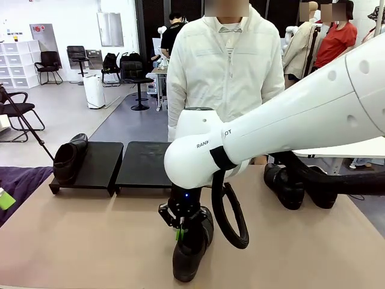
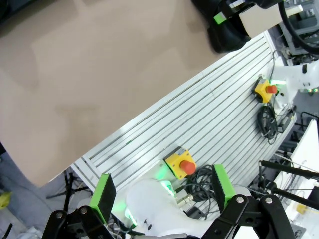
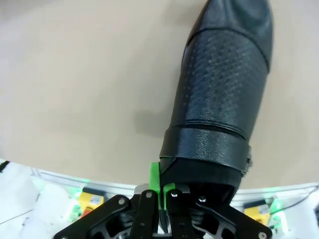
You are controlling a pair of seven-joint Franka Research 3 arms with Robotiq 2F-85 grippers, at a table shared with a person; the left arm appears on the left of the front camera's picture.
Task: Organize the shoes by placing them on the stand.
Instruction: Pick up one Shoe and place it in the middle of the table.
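My right gripper reaches across to the table's middle front and is shut on the left side rim of a black shoe, whose toe points away from the near edge. In the right wrist view the shoe stretches away from the gripper, one green pad against its collar. The stand sits at the back left, with one shoe on its left panel. Two more shoes lie on the table at the right. My left gripper is open over the table's near edge, holding nothing.
A person in a white jacket stands at the far side behind the stand. A purple cloth lies at the table's left edge. Below the near edge run a ribbed aluminium frame and yellow stop buttons.
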